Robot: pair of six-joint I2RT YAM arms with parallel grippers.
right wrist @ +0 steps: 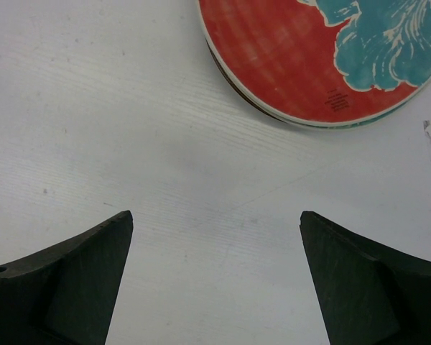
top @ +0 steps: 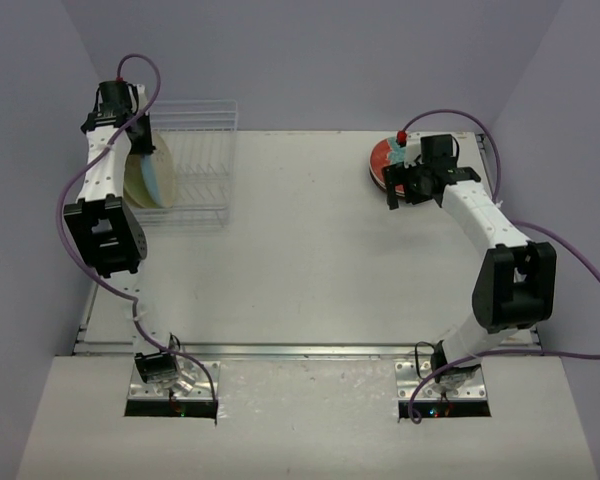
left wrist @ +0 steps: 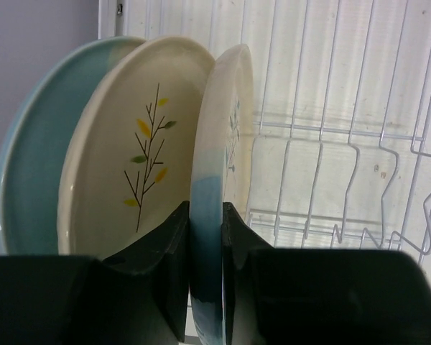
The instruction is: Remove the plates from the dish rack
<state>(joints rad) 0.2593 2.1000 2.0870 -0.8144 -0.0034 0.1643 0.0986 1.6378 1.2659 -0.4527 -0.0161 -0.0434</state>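
Note:
The white wire dish rack (top: 202,150) stands at the table's far left and also fills the left wrist view (left wrist: 345,144). Three plates stand upright at its left end. My left gripper (left wrist: 206,215) is shut on the rim of the rightmost one, cream with a pale blue segment (left wrist: 215,180). Behind it stand a cream plate with a twig drawing (left wrist: 129,144) and a pale teal plate (left wrist: 36,172). A red plate with teal-and-white patches (right wrist: 323,50) lies flat on a stack at the far right (top: 385,160). My right gripper (right wrist: 215,223) is open and empty just in front of it.
The rack's slots (left wrist: 359,180) right of the held plate hold nothing. Lavender walls close in the back and both sides. The left arm's elbow (top: 105,235) hangs beside the rack's near end. A cable (top: 580,290) loops off the right arm.

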